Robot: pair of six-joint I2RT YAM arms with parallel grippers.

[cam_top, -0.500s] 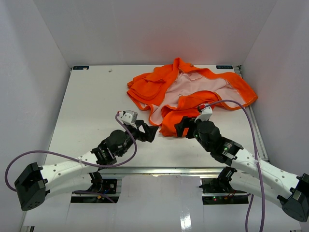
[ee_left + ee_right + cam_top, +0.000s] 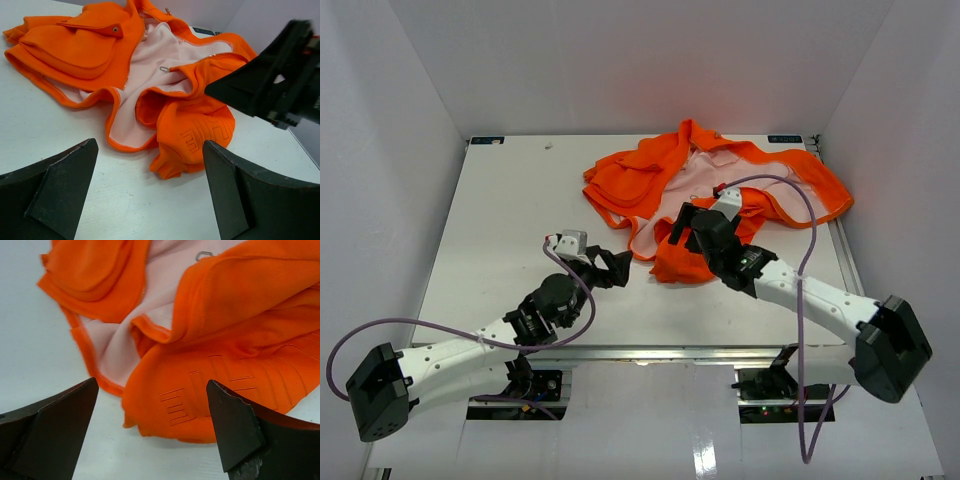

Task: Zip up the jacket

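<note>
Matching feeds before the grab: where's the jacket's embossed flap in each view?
Top external: flap at centre, slightly low.
Left wrist: flap right of centre.
Right wrist: flap lower centre-right, filling much of the frame.
Shared landmark: pink lining just left of it.

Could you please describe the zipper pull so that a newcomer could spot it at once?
On the white table lies a crumpled orange jacket, open with its pale pink lining showing. The zipper pull is the small silver loop resting on that pink, beside a folded orange edge; the round snap nearby sits on orange and is solid.
</note>
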